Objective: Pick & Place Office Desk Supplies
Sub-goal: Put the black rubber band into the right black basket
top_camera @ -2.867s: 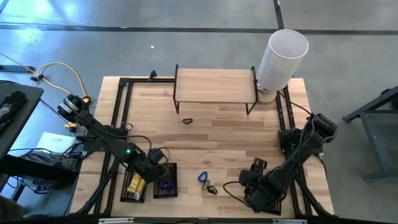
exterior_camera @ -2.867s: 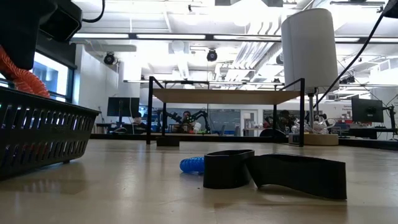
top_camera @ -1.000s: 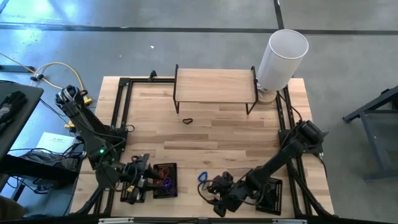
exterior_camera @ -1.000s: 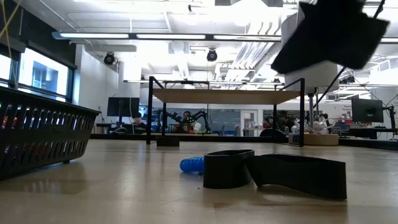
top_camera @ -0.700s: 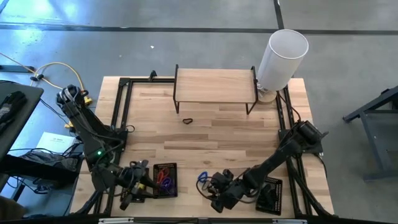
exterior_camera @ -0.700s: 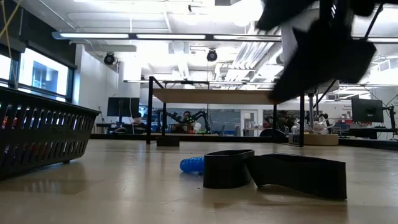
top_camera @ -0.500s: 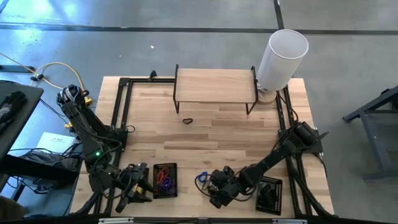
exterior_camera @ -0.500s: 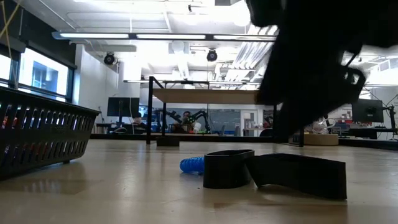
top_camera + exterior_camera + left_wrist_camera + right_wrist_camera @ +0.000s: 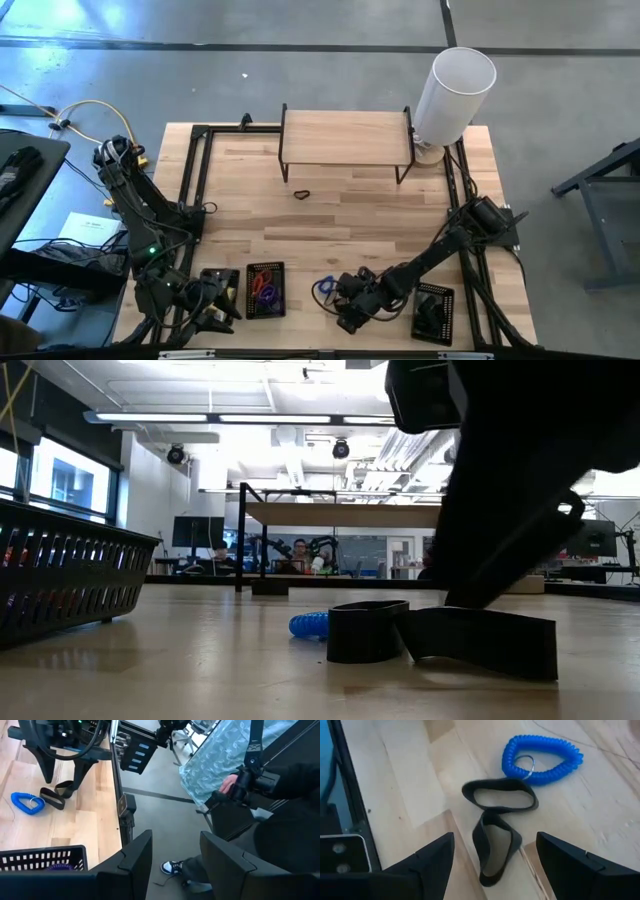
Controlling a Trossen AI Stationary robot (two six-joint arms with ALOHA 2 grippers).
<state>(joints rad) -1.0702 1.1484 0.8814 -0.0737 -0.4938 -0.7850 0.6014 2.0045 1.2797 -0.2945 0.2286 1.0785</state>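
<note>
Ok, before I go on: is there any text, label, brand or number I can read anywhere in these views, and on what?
None can be read.
Sheet of paper on the floor left of the table: a dark printed mark, too small to read.
Blue coil loop, black band, mesh tray, white cylinder: no lettering shows.
Screens in the room behind the table, low view: too small to read.

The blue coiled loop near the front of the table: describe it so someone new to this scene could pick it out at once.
Start at the wooden table and go to its front edge, between the mesh tray and the right gripper. The blue coiled loop lies flat there, just beyond the open gripper. Unlike the smooth black band beside it, it is bright blue, spiral-wound, and carries a small metal ring.
</note>
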